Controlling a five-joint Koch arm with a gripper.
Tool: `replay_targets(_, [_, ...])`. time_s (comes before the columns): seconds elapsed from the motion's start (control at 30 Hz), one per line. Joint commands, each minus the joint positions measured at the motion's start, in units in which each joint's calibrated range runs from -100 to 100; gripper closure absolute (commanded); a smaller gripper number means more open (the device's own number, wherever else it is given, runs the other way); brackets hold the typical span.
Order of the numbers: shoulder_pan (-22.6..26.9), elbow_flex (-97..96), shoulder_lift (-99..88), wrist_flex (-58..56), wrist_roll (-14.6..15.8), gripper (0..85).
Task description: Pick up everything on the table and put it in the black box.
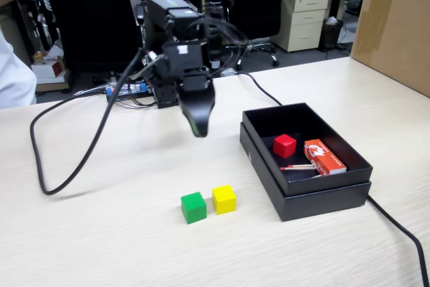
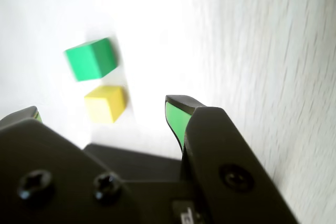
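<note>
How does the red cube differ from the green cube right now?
The red cube lies inside the black box, beside an orange-red packet and a thin stick; the green cube sits on the table, next to the yellow cube. They differ in colour. Both look equal in size and shape.

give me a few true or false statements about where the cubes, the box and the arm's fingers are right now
1. The red cube lies inside the black box. True.
2. The green cube and the yellow cube are stacked one on the other. False: they sit side by side on the table.
3. The gripper holds the yellow cube. False: in the wrist view its fingers are spread apart and empty, above the table.
4. An orange-red packet lies in the box beside the red cube. True.
5. All three cubes are in the box. False: only the red one is.
</note>
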Motion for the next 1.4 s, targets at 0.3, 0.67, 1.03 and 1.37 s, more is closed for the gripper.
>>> replay_targets(0.3, [-1.5,18.5,23.1,0.4,-2.5,37.9])
replay_targets(0.67, [-1.9,33.0,42.1,0.4,-7.5,39.4])
replay_targets(1.03, [-2.0,34.1,44.9,-0.5,-8.2,64.9])
replay_targets(1.37, [-2.9,26.6,30.8,-0.5,-6.6,84.6])
